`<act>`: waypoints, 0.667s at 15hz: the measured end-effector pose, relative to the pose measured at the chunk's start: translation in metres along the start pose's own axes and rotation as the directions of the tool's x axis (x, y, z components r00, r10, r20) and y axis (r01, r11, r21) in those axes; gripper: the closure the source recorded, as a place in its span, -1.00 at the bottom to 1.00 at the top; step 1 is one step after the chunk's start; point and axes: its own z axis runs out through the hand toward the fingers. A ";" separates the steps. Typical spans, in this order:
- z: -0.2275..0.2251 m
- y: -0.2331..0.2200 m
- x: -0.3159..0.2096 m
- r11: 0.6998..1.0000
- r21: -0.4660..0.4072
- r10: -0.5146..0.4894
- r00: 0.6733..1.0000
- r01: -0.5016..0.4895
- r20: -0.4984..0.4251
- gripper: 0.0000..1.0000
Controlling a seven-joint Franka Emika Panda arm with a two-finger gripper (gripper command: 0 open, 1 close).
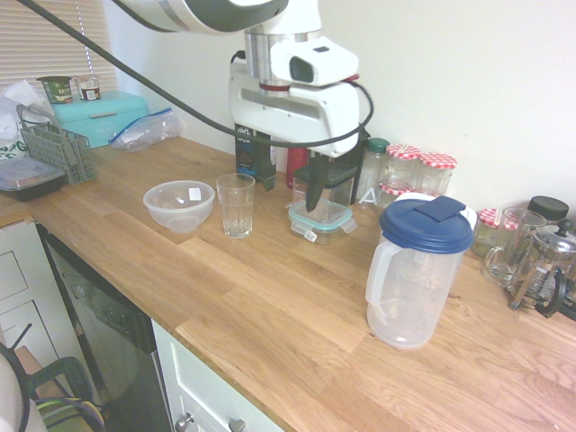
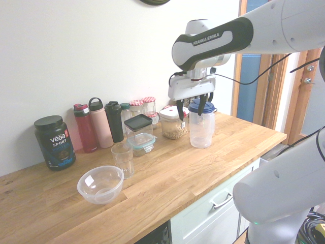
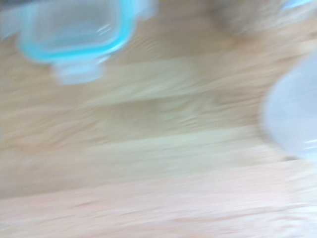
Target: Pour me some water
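Second exterior view: the gripper (image 2: 191, 108) hangs raised above the worktop with its dark fingers (image 2: 179, 111) spread apart and nothing between them. The pitcher (image 2: 201, 125) with its navy-blue lid (image 2: 203, 107) stands upright on the wooden counter (image 2: 213, 152), just below and beside the gripper, not touched by it. Water inside cannot be made out.

First exterior view: the gripper (image 1: 290, 187) hangs over the back of the counter (image 1: 270, 306), above a teal-rimmed container (image 1: 321, 219); the pitcher (image 1: 416, 271) stands apart from it, nearer the front edge. A drinking glass (image 1: 236, 205) stands upright just beside a clear plastic bowl (image 1: 179, 205). Bottles (image 1: 373, 166) and red-checked jars (image 1: 436, 173) line the white wall; a French press (image 1: 543, 265) stands at the far end.

Wrist view: heavily blurred; wood grain, the teal-rimmed container (image 3: 74, 29) and a pale rounded shape (image 3: 292, 119), which I cannot identify.
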 end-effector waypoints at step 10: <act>0.036 0.073 0.066 0.996 0.073 0.054 0.996 -0.048 -0.076 -1.00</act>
